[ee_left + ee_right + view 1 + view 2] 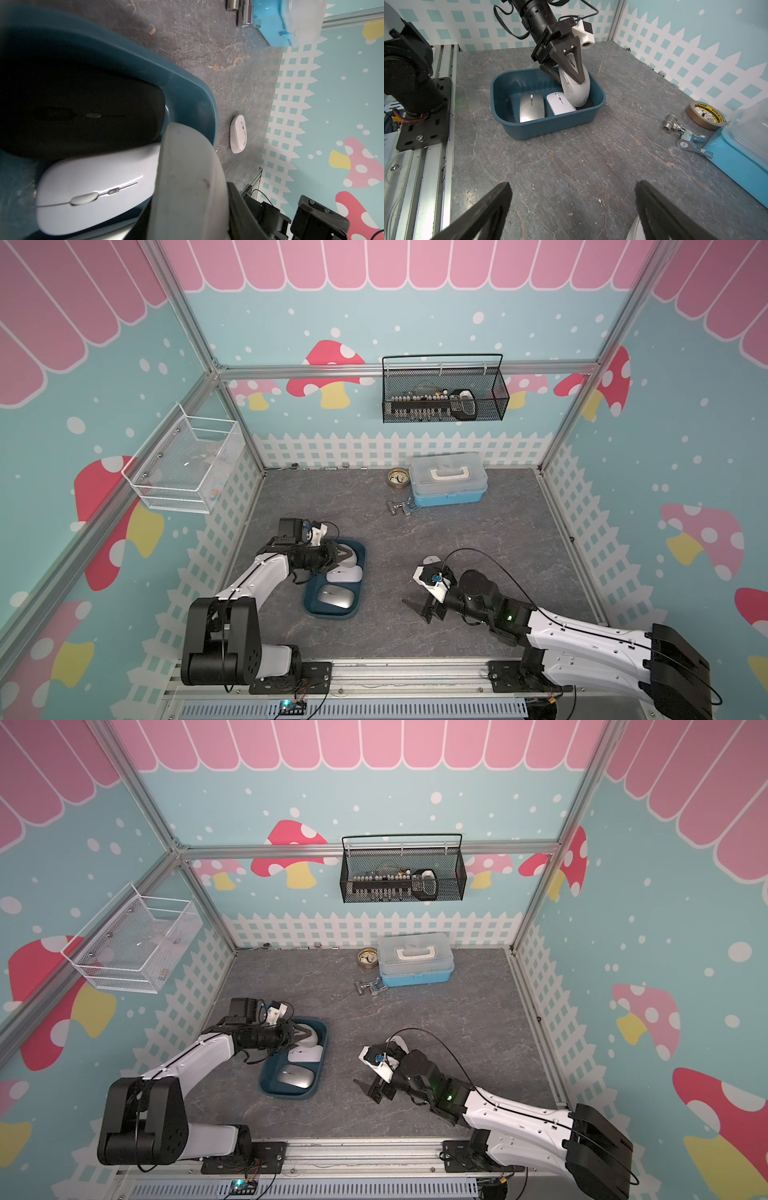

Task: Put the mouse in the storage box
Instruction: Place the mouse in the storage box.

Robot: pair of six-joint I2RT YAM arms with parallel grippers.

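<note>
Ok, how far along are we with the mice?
Done: silver mouse, white mouse, black mouse in the storage box. In hand: left gripper holds a pale mouse tilted into one end. Left: release it, then fetch the loose mouse near the open right gripper.

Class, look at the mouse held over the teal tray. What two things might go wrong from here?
1. The pale grey plastic mouse hangs steeply tilted in the left end effector, over the black mouse inside the dark teal plastic storage box; released, it may land on top or topple.
2. A white oval mouse lies beside the open right end effector, which might knock it.
</note>
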